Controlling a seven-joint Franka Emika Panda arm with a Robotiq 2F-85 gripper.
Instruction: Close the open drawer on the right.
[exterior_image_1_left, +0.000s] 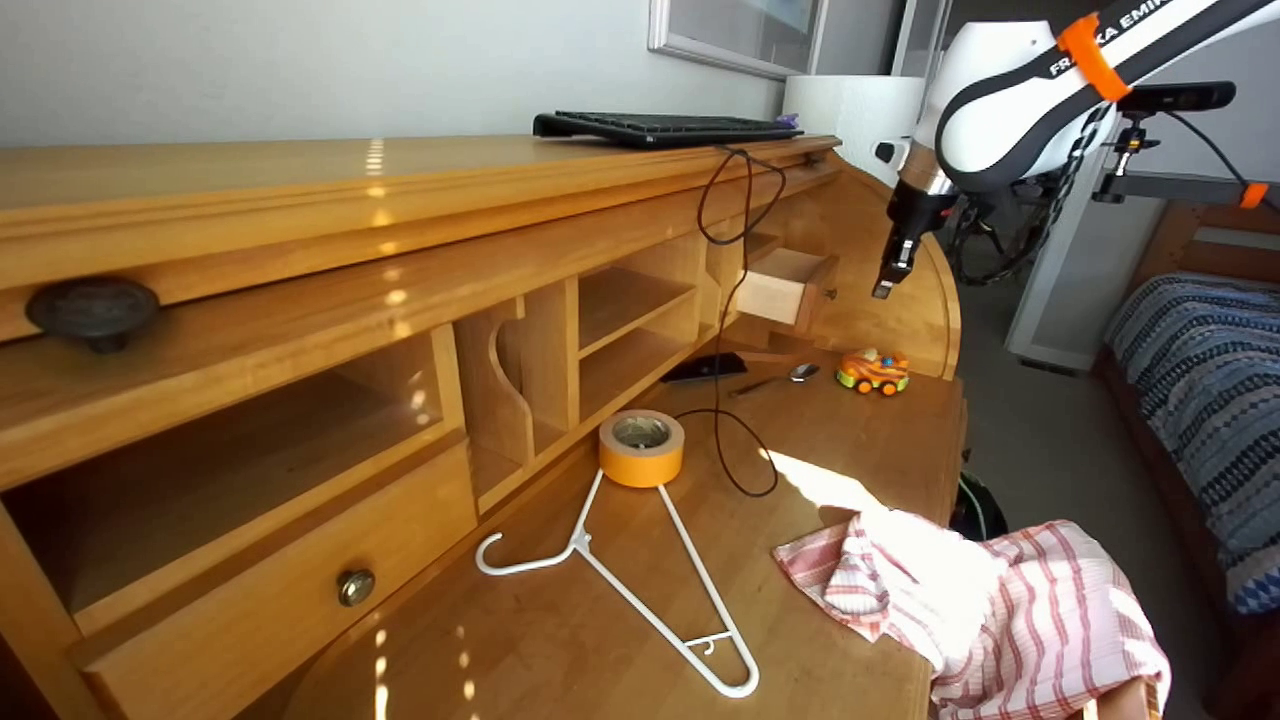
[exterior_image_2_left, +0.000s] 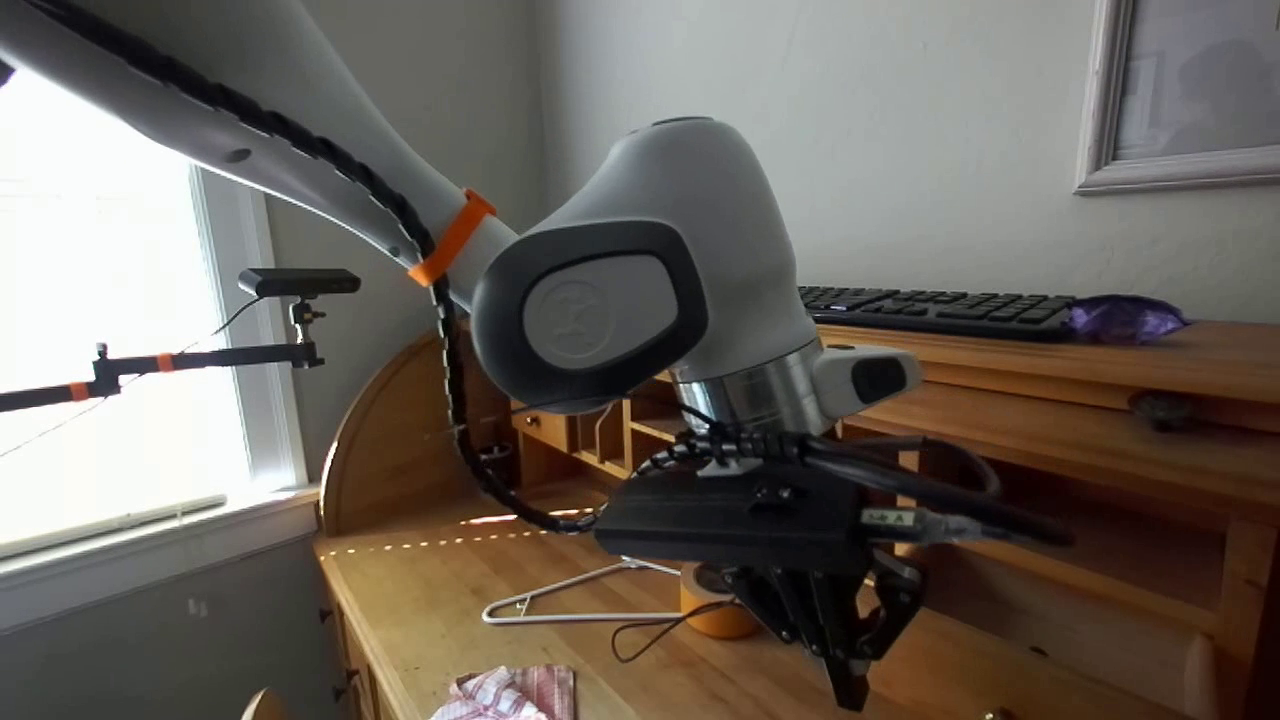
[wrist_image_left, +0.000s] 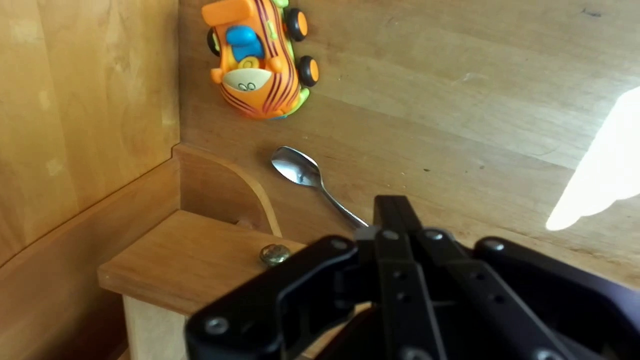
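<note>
- Wrist view: the gripper (wrist_image_left: 395, 215) stands at lower centre, its jaws together in one narrow tip
- Lower left there, the small drawer (wrist_image_left: 197, 260) is pulled out, its pale side showing below the front, its round metal knob (wrist_image_left: 274, 255) just beside the gripper as seen from the wrist
- In an exterior view, the same drawer juts out at the far end of the cubbyholes (exterior_image_1_left: 553, 360); the gripper hangs tilted, tip down, near its front but apart
- The spoon (wrist_image_left: 299, 167) lies on the desktop (wrist_image_left: 450, 115), its handle partly hidden by the gripper, the toy car (wrist_image_left: 260, 70) near its bowl
- Both exterior views show tape roll (exterior_image_1_left: 641, 466), white hanger (exterior_image_1_left: 581, 543), striped cloth (exterior_image_1_left: 1060, 600) and keyboard (exterior_image_1_left: 665, 128)
</note>
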